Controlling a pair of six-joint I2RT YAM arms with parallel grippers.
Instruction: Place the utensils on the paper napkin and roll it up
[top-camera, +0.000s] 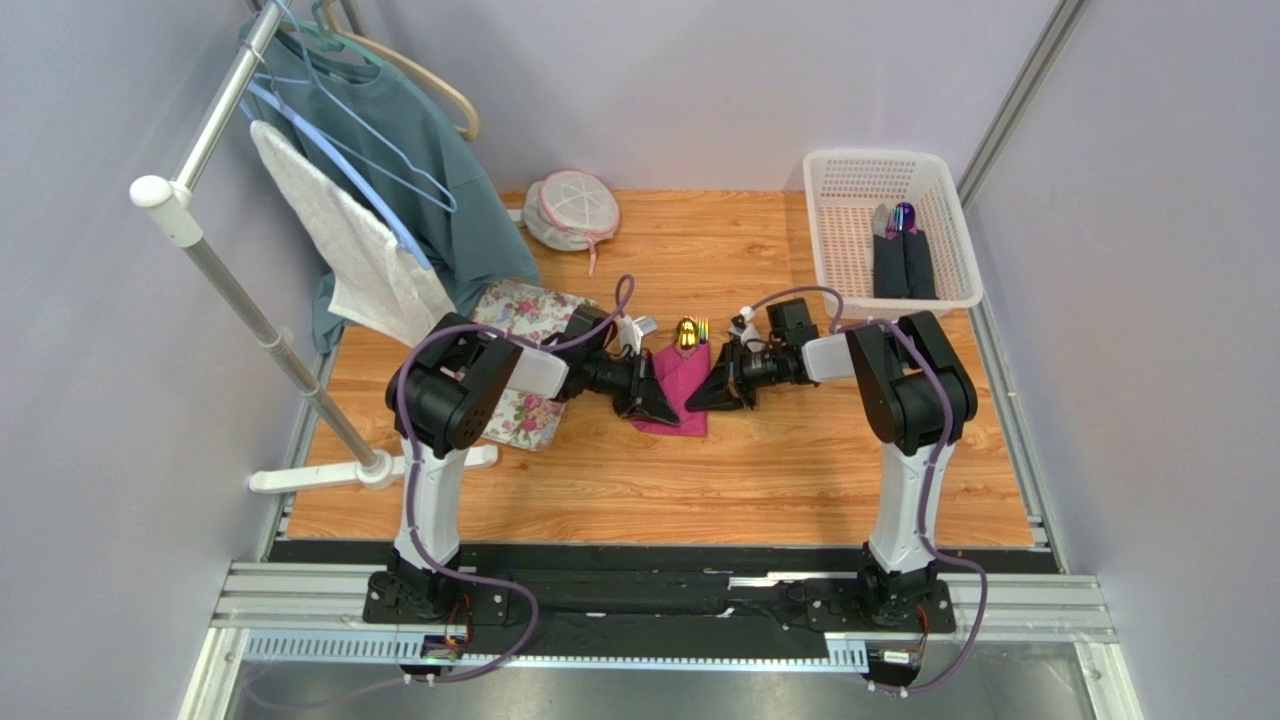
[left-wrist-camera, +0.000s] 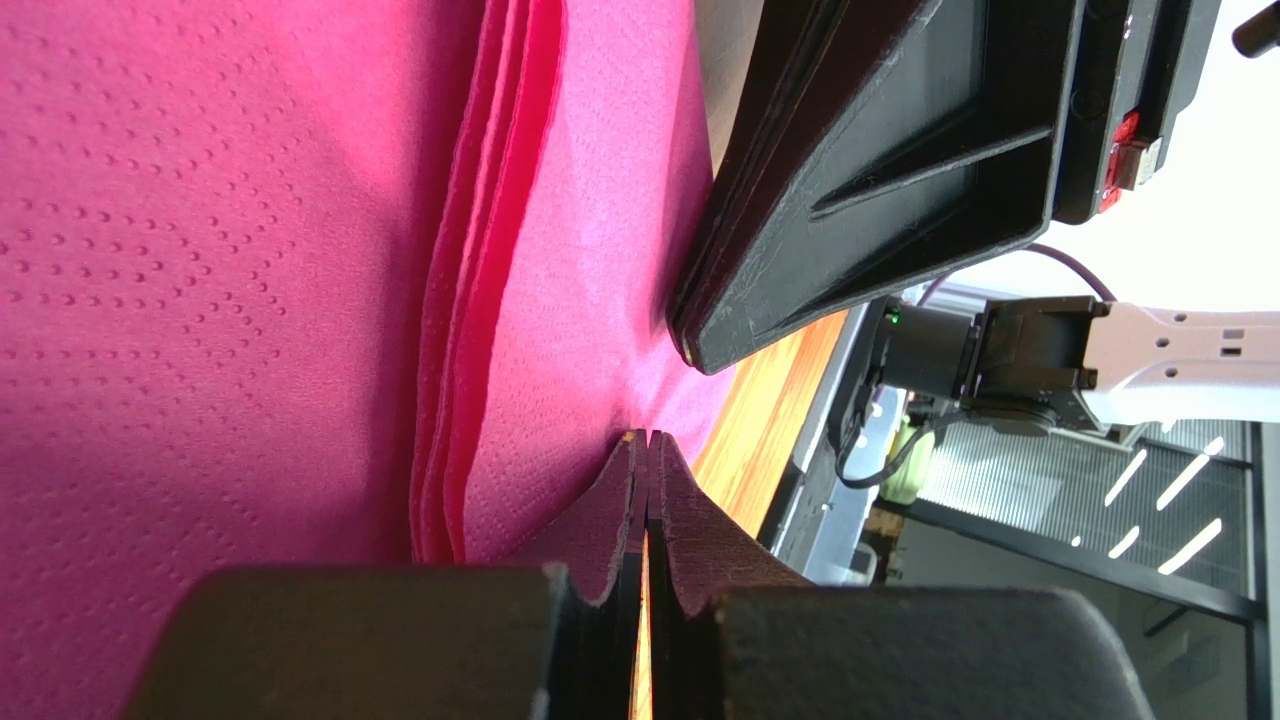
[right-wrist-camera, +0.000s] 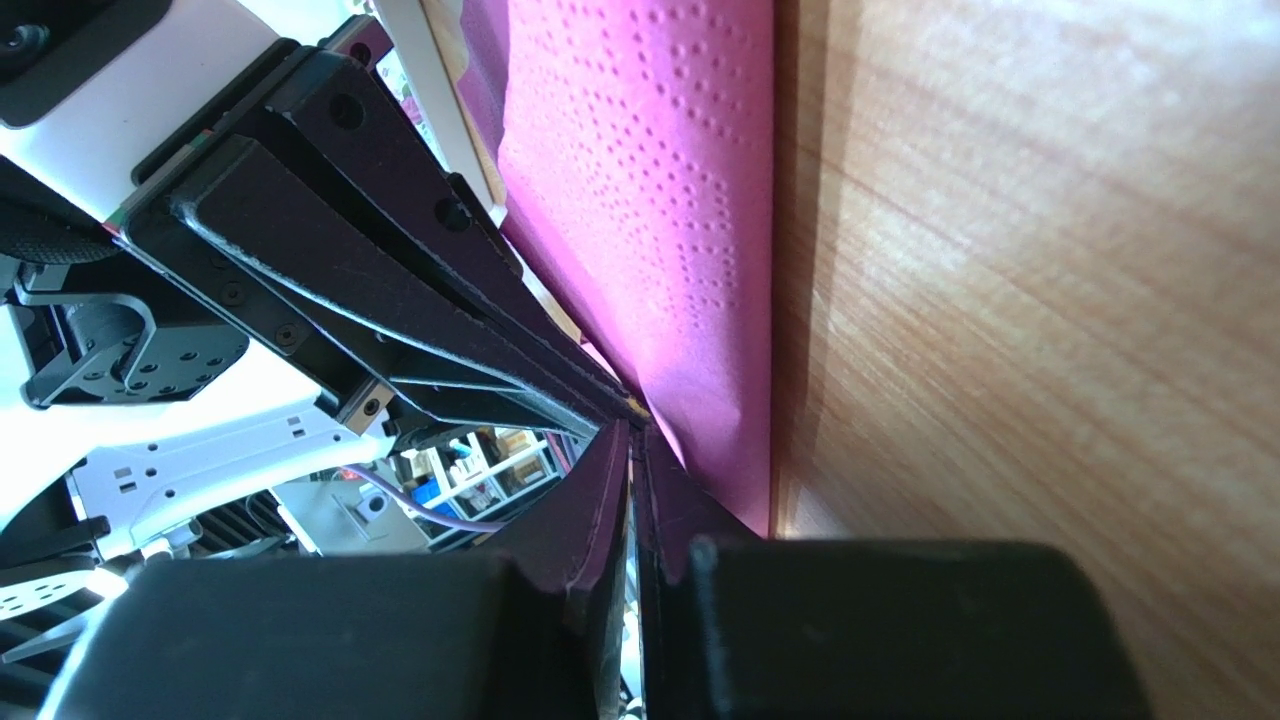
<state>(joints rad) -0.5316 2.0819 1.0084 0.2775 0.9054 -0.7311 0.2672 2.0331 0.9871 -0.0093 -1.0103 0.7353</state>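
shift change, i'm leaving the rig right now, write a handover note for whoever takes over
left gripper: jaws shut, tips at one side edge of the paper napkin; cannot tell if paper is pinched.
right gripper: jaws shut, tips right beside the left gripper's; same doubt.
utensils: lying on the napkin, gold ends sticking out its far side, between the two grippers.
done: utensils placed; the napkin looks partly folded in.
left: finish the roll, then let go.

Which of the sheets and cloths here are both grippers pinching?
The plain magenta paper napkin, held between left gripper and right gripper. The floral cloth lies apart, further left; the white towel hangs on the rack.
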